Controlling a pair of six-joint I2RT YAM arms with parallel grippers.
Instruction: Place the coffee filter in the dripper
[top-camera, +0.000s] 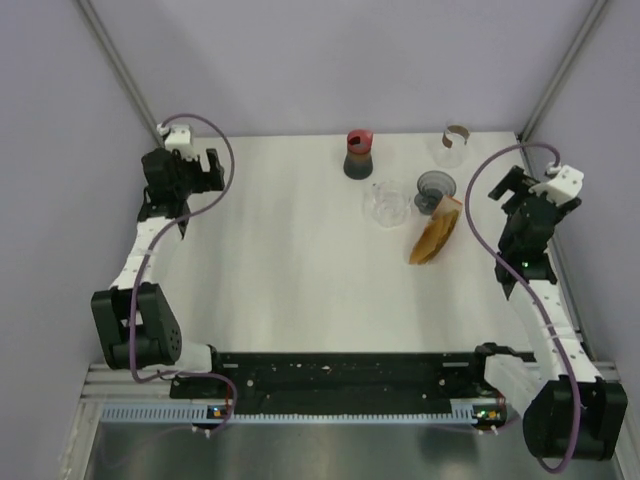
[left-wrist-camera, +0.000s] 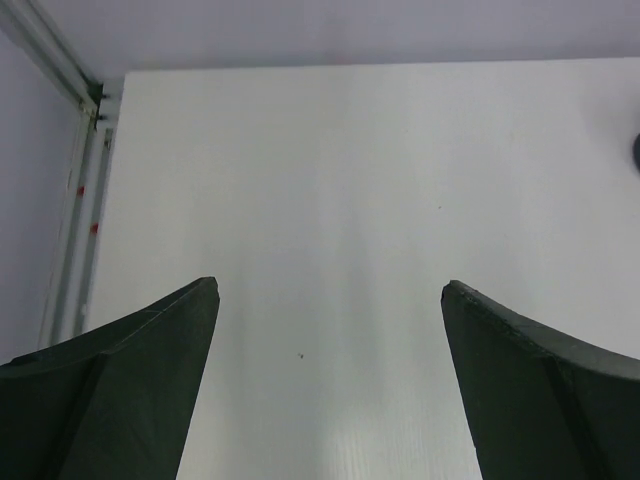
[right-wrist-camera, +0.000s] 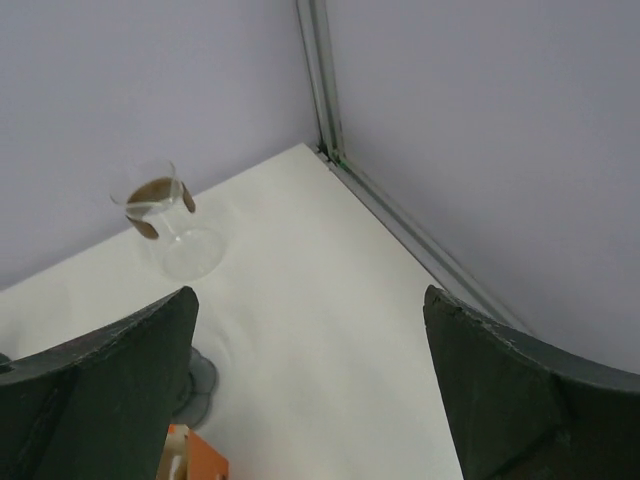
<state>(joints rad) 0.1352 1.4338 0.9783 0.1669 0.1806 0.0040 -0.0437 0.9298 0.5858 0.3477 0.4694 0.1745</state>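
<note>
White bench, lilac walls. Left end effector and right end effector gape empty; the right should pinch the coffee filter, to its left, by one edge.

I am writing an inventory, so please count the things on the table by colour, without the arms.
Clear glass: 2 (brown-banded glass, plain glass)
Dark grey: 1 (grey cone)
Red and dark: 1 (red-topped vessel)
Brown: 1 (filter pack)
Total: 5
</note>
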